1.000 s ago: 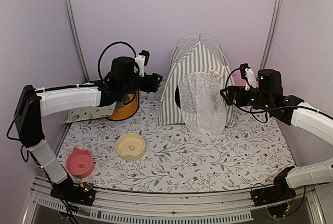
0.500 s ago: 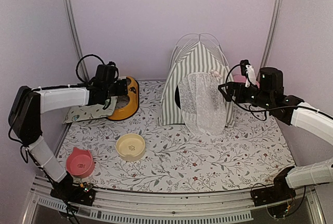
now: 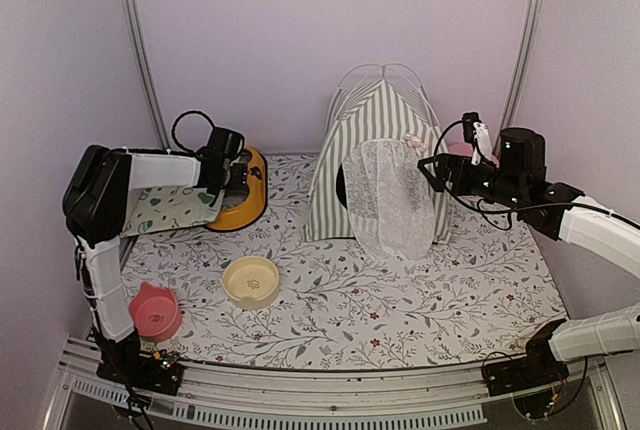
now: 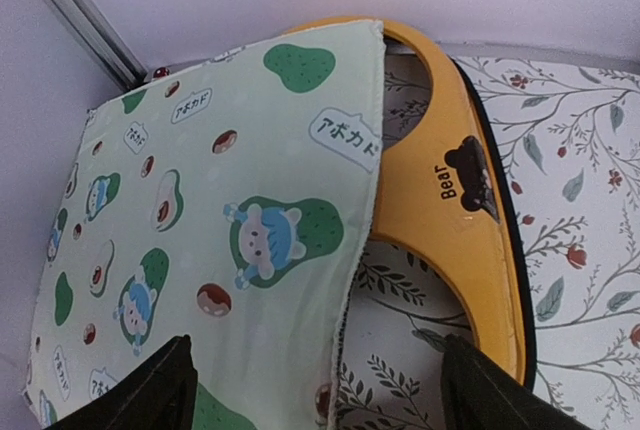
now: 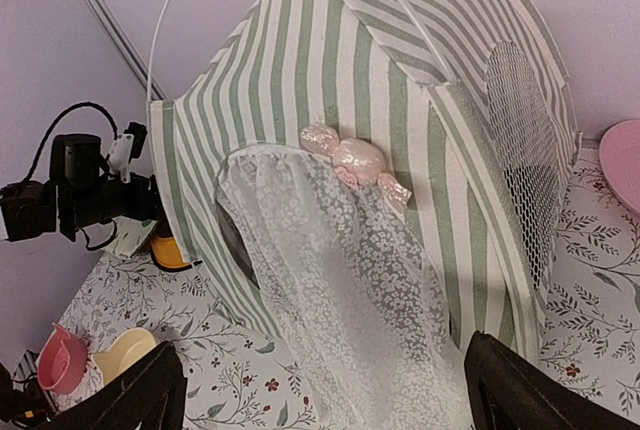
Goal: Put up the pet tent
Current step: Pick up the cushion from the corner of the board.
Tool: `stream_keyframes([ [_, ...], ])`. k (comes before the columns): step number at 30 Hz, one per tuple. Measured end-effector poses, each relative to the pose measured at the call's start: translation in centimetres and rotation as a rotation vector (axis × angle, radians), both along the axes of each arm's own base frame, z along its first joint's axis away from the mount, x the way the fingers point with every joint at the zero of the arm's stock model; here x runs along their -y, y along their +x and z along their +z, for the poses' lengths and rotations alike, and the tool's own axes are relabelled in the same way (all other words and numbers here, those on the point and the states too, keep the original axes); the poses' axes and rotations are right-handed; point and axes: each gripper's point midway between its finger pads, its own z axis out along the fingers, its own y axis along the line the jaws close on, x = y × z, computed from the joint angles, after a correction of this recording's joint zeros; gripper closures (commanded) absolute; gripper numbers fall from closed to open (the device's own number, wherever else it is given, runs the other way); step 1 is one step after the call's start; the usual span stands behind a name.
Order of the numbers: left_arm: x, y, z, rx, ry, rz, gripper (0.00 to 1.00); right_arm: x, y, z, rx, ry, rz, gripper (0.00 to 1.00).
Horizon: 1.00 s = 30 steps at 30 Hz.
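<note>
The pet tent (image 3: 378, 150) stands upright at the back centre, striped grey-green and white, with thin white poles arching over its peak. Its lace door flap (image 3: 392, 202) hangs down over the opening. My right gripper (image 3: 430, 174) is open just right of the tent. In the right wrist view it faces the tent (image 5: 350, 80) and the flap (image 5: 340, 270), and the right gripper (image 5: 325, 400) holds nothing. My left gripper (image 3: 234, 182) is open, far left of the tent. The left gripper (image 4: 320, 390) hovers over the edge of the cream printed mat (image 4: 200, 220).
A yellow ring-shaped "Bear" item (image 4: 450, 190) lies partly under the mat (image 3: 170, 208) at back left. A cream bowl (image 3: 251, 281) and a pink bowl (image 3: 155, 312) sit at front left. A pink dish (image 5: 622, 160) lies behind the tent's right side.
My left arm has pulled back leftward away from the tent and now points down at the mat and yellow item. The right gripper has barely moved.
</note>
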Motion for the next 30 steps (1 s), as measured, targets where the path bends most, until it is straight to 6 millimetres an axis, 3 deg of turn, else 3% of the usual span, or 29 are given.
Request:
stream_keyframes([
  [7,-1.1,1.6,-2.7,-0.071,0.089,0.019,0.15,-0.1,-0.1,0.0,-0.004,0.015,0.007,0.01],
  [12,-2.3,1.4,-4.8,-0.128,0.133,0.036,0.24,-0.1,-0.3,0.3,-0.003,0.028,0.008,0.01],
  [14,-2.7,1.4,-4.9,-0.135,0.147,0.044,0.38,-0.1,-0.4,0.3,-0.001,0.033,0.01,0.01],
  [19,-3.2,1.5,-4.7,-0.135,0.166,0.045,0.87,-0.2,-0.5,0.3,-0.003,0.04,0.014,0.01],
  [21,-3.0,1.6,-4.6,-0.13,0.166,0.037,1.0,-0.2,-0.6,0.2,-0.008,0.044,0.017,0.01],
  [26,-3.1,1.4,-3.6,-0.108,0.164,0.035,1.0,-0.6,-0.7,0.3,-0.012,0.059,0.035,0.01],
  [30,-3.0,0.0,-1.1,-0.069,0.149,0.027,1.0,-1.0,-0.7,-0.1,-0.026,0.063,0.054,0.01],
])
